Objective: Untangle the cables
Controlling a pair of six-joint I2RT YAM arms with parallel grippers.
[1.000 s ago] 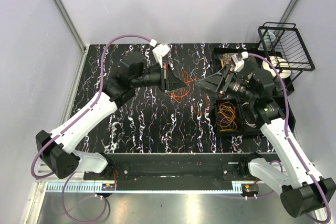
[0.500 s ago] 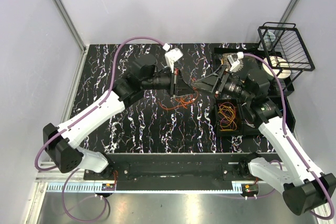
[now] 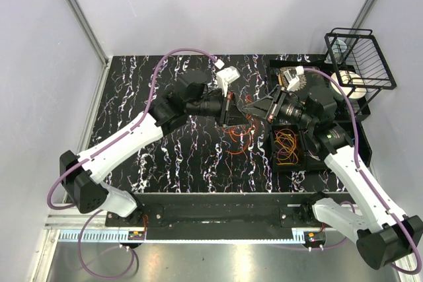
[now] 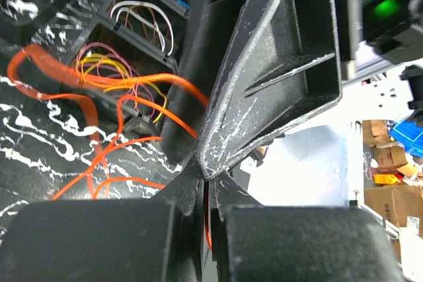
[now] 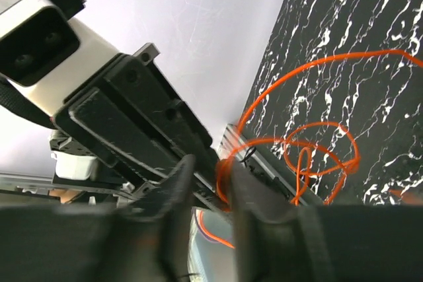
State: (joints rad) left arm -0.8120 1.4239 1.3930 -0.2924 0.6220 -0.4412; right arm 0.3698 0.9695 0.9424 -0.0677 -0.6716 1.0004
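Note:
A tangle of thin orange cables (image 3: 239, 138) lies on the black marbled table, just below the two grippers. My left gripper (image 3: 232, 114) is shut on one orange strand, which shows as a thin line in the slit between its jaws (image 4: 210, 179). More orange loops (image 4: 86, 84) hang to its left. My right gripper (image 3: 252, 109) meets it tip to tip. In the right wrist view its jaws (image 5: 213, 175) stand apart, blurred, with an orange strand (image 5: 223, 170) running between them along the right finger. Further loops (image 5: 317, 143) trail over the table.
A black compartment tray (image 3: 291, 165) sits right of the tangle. One cell holds yellow and pink wires (image 3: 285, 144). A black wire basket (image 3: 360, 57) and a white roll (image 3: 350, 84) stand at the far right. White walls close in the table.
My left arm has swung right, carrying its orange strand up to the right gripper. The tangle has shifted right and nearer with it. The right jaws have narrowed around a strand.

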